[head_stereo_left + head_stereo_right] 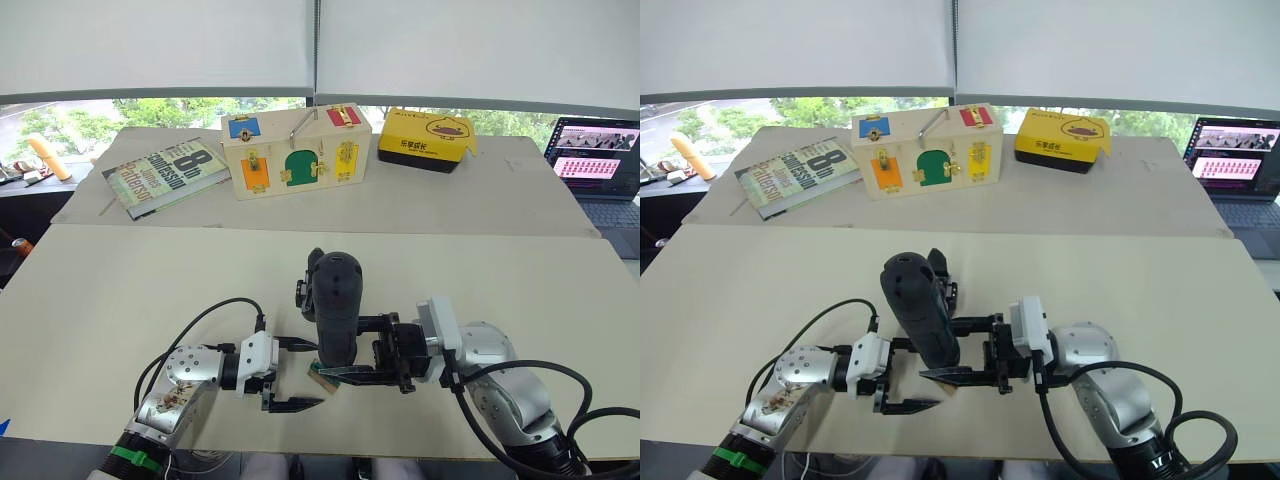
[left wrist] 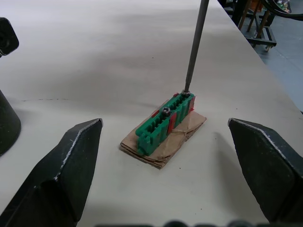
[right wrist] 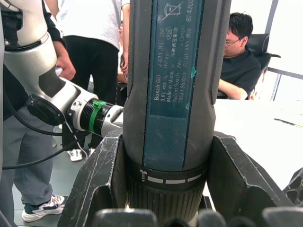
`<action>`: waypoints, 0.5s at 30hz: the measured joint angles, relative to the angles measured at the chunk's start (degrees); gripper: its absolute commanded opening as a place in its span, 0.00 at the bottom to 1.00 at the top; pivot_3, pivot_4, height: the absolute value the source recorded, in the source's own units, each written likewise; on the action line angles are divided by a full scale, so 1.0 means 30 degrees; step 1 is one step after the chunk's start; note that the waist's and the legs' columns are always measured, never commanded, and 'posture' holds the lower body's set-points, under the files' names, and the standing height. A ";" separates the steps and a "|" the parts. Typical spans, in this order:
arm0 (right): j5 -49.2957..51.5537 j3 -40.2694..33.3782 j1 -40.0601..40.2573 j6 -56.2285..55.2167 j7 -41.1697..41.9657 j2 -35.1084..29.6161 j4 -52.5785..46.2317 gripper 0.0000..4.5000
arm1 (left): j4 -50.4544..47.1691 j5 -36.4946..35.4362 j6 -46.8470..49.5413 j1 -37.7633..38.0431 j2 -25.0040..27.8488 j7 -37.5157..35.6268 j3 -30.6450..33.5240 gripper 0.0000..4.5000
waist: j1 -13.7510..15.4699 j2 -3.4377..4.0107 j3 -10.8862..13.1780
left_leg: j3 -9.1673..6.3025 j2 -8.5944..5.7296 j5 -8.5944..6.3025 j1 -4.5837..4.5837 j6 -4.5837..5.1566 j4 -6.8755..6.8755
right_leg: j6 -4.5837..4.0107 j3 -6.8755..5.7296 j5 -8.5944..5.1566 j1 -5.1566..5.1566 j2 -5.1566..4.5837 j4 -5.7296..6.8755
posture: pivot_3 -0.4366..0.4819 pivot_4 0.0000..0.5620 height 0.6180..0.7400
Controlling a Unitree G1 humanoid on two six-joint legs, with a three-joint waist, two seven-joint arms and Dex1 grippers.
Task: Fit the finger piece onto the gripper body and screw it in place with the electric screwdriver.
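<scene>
Pale and bare, the bench [image 1: 120, 290] runs back to a second surface carrying a book [image 1: 165, 176], a wooden latch box [image 1: 292, 148] and a yellow carton [image 1: 425, 138]; a laptop [image 1: 595, 160] sits at its far right. Taking the electric screwdriver [image 1: 335, 305] as the landmark: it stands nearly upright near the bench's front edge, pinched low on its barrel by the right hand [image 1: 385, 352]. The wrist view shows both black fingers [image 3: 102, 175] pressed against the collar. Its thin bit [image 2: 195, 45] comes down onto a small green-and-red screw holder [image 2: 163, 124] lying on a scrap of brown paper [image 2: 163, 144] directly beneath it. Just to the screwdriver's left hangs the left hand [image 1: 290, 375], fingers spread wide on either side of the holder and touching nothing. Something black [image 1: 310, 285] stands just behind the screwdriver, probably the gripper body, mostly hidden.

The screwdriver looks rigid, fairly heavy and smooth-sided, so a grip low at the collar probably keeps it from tipping. The holder looks light and may slide on its paper.
</scene>
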 measured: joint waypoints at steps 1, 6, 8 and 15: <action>0.0000 0.0004 0.0001 0.0000 0.0016 -0.0001 0.0000 0.43 | 0.0000 -0.0002 0.0001 0.0000 0.0000 0.0000 -0.0002 1.00 | 0.0000 -0.0001 0.0000 | 0.0000 0.0000 0.0000 0.0000 0.0000 0.0000 | 0.0000 0.0000 0.0000 0.0000 0.0001 0.0000 | 0.48 0.27 1.00; -0.0001 0.0017 0.0003 0.0000 0.0048 -0.0002 -0.0001 0.43 | -0.0003 -0.0003 0.0013 0.0004 0.0000 -0.0001 -0.0007 1.00 | -0.0001 0.0000 -0.0001 | -0.0001 0.0000 0.0000 0.0000 0.0001 0.0000 | 0.0000 -0.0001 0.0000 0.0000 0.0000 0.0000 | 0.48 0.27 1.00; -0.0002 0.0027 0.0003 0.0000 0.0057 -0.0009 0.0000 0.43 | -0.0005 -0.0003 0.0016 0.0004 0.0000 -0.0002 -0.0012 1.00 | -0.0002 -0.0001 -0.0001 | -0.0002 0.0000 0.0000 0.0000 0.0000 0.0000 | 0.0000 0.0000 0.0000 0.0000 0.0000 0.0000 | 0.48 0.27 1.00; -0.0081 0.0150 0.0003 -0.0007 0.0070 -0.0008 0.0001 0.43 | -0.0011 -0.0004 0.0029 0.0006 -0.0002 0.0000 -0.0015 1.00 | -0.0002 -0.0001 -0.0001 | -0.0002 0.0001 0.0000 0.0000 0.0001 0.0000 | 0.0001 0.0000 0.0000 0.0000 0.0000 0.0000 | 0.48 0.27 1.00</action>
